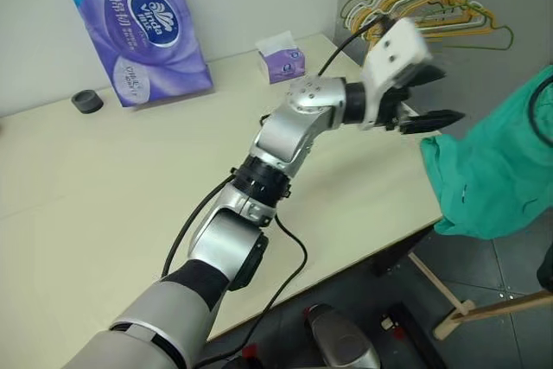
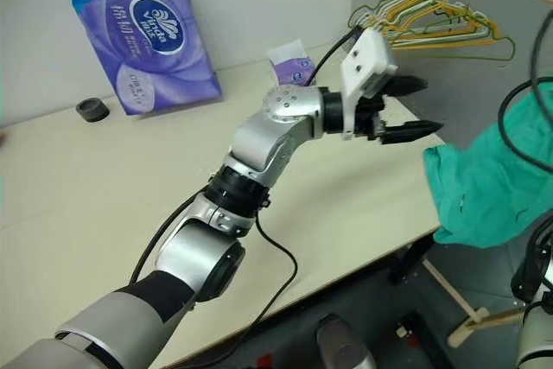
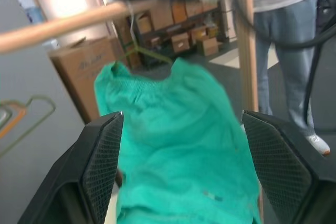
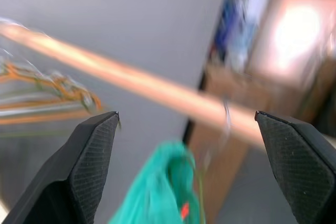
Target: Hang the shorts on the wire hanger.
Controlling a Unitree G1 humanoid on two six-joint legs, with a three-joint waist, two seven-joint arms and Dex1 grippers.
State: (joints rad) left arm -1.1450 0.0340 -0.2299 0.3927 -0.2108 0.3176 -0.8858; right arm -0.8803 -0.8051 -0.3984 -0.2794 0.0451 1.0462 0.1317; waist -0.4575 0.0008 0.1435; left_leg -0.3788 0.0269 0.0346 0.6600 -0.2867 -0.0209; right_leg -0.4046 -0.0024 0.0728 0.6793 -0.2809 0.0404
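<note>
Both grippers' black fingers (image 3: pixel 102 166) stand wide apart and empty, the left gripper (image 1: pixel 428 97) at upper right beside the teal shorts (image 1: pixel 497 170), which already hang from the wire hanger (image 3: pixel 149 52) on the wooden rail (image 3: pixel 63 24), so little seems left.

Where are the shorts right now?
In the head views the shorts hang at the right, past the table's right edge, just beyond the open left claw and below the bunched hangers.
</note>
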